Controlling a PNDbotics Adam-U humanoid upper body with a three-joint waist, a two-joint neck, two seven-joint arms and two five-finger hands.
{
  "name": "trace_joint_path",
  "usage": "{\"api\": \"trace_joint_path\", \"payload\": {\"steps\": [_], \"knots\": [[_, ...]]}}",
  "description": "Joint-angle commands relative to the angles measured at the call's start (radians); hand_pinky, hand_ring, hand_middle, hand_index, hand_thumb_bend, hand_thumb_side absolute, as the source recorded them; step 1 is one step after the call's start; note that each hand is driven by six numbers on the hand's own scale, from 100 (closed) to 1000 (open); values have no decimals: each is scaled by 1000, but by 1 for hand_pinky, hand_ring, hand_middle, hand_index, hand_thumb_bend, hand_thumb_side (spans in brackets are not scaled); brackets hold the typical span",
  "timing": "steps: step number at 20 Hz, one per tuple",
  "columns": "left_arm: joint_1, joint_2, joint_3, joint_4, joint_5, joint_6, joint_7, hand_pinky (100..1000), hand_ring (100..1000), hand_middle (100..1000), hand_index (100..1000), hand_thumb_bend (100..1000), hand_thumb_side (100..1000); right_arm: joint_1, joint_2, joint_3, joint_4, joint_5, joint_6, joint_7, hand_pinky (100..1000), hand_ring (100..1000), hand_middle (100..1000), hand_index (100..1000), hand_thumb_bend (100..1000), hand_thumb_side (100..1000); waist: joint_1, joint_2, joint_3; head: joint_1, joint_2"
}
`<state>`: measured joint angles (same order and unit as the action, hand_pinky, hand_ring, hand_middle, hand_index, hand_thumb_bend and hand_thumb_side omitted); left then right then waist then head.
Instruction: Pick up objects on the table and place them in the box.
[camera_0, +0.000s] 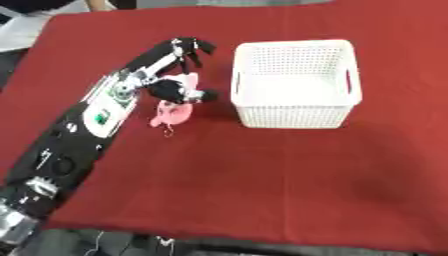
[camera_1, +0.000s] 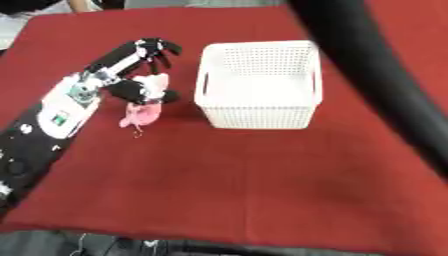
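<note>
Closing on the pink toy
My left hand (camera_0: 179, 70) curls around the pink toy (camera_0: 172, 111); I'd lift it clear of the basket (camera_0: 296, 116) rim.

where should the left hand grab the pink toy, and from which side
Take the pink toy across its rounded body, coming sideways from the robot's left, where the left hand already hangs over its upper end. It lies flat on the red table; the white basket stands on its right. The fingers probably should avoid the thin loop at its near end.
</note>
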<state>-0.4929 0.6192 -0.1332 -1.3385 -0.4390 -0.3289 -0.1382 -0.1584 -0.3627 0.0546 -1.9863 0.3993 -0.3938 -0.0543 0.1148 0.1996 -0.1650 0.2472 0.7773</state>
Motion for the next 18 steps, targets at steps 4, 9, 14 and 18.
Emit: {"api": "trace_joint_path", "payload": {"steps": [4, 9, 14, 18], "knots": [[-3, 53, 10, 20, -33, -16, 13, 498, 667, 767, 889, 588, 741, -8, -17, -4, -14, -3, -2, 3, 630, 753, 815, 839, 151, 761, -3, -11, -1, 9, -7], [-2, 60, 10, 33, -45, -23, 15, 502, 670, 767, 885, 586, 745, -9, -17, -4, -14, -3, -2, 4, 631, 754, 816, 837, 151, 761, -3, -9, 0, 9, -7], [-5, 60, 11, 37, -70, -28, 13, 516, 680, 768, 879, 595, 742, -8, -17, -3, -14, -3, -2, 7, 631, 755, 815, 835, 151, 759, -2, -8, 0, 3, -7], [-32, 41, 13, 71, -122, -27, 15, 525, 687, 769, 874, 615, 731, -7, -16, -2, -14, -3, -3, 9, 631, 754, 815, 832, 149, 760, -4, -8, -1, 1, -7]]}}
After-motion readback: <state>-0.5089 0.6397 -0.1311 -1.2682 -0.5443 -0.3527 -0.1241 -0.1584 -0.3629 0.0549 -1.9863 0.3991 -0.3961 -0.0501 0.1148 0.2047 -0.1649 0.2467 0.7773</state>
